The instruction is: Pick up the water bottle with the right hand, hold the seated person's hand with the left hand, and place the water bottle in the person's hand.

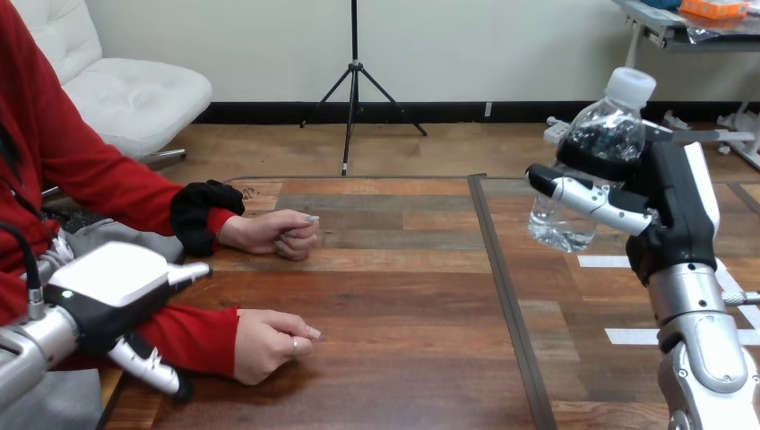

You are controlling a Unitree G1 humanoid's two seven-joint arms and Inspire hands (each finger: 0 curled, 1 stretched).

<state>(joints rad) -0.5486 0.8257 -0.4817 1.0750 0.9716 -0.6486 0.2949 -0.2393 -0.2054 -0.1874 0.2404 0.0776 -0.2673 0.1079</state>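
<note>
"Water bottle: how does it look to us?"
"Clear plastic, with a white cap and a little water at its lower end. It tilts, cap up and to the right."
"Where do we find it?"
"Lifted off the desk, above its right part, in our right hand. The fingers are wrapped round its middle."
"And our left hand?"
"Low at the left, over the red sleeve of the person's nearer arm. Its fingers look loose and fairly straight, spread to either side of the sleeve. We cannot tell whether they touch it."
"The person's hands?"
"Both rest on the desk, loosely closed. We see the nearer hand just beyond our left hand and the farther hand behind it. Both are well apart from the bottle."
</note>
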